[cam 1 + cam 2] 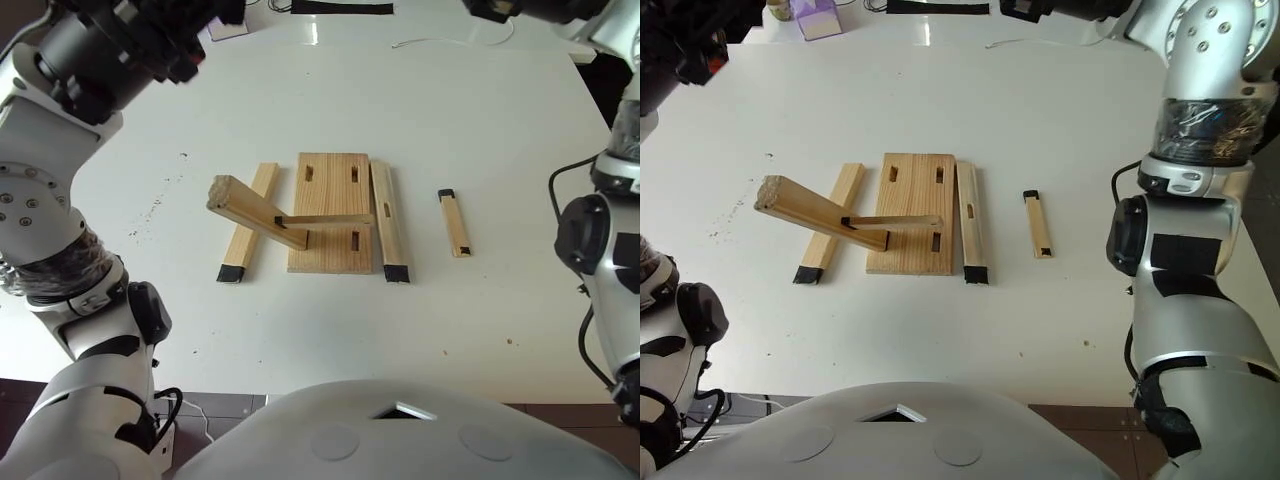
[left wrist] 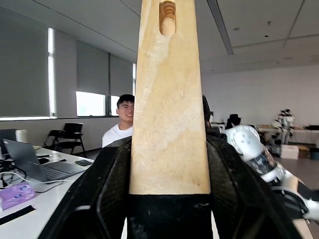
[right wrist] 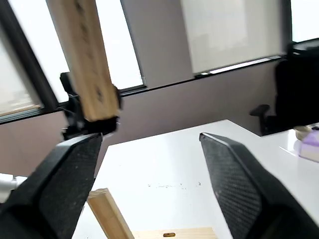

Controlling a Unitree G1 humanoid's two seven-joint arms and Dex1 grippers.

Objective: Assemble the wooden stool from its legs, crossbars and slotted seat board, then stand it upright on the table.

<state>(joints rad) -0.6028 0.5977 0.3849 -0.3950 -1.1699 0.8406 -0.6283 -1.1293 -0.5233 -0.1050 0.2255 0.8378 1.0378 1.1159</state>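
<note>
The slotted seat board [image 1: 330, 212] lies flat mid-table. One leg [image 1: 248, 222] lies along its left side and another [image 1: 388, 222] along its right. A third leg [image 1: 250, 212] stands up from the board's near left slot, and a crossbar [image 1: 325, 218] sticks out of it over the board. A short crossbar [image 1: 455, 223] lies apart to the right. Raised above the table's far end, my left gripper [image 2: 169, 149] is shut on a further wooden leg [image 2: 168, 99], held upright. My right gripper [image 3: 149, 144] is open and holds nothing; the held leg [image 3: 84, 59] shows beyond it.
A cable [image 1: 450, 40] and a black strip [image 1: 340, 8] lie at the table's far edge, and a small purple box [image 1: 820, 18] sits at the far left. Bare white tabletop [image 1: 330, 320] surrounds the parts.
</note>
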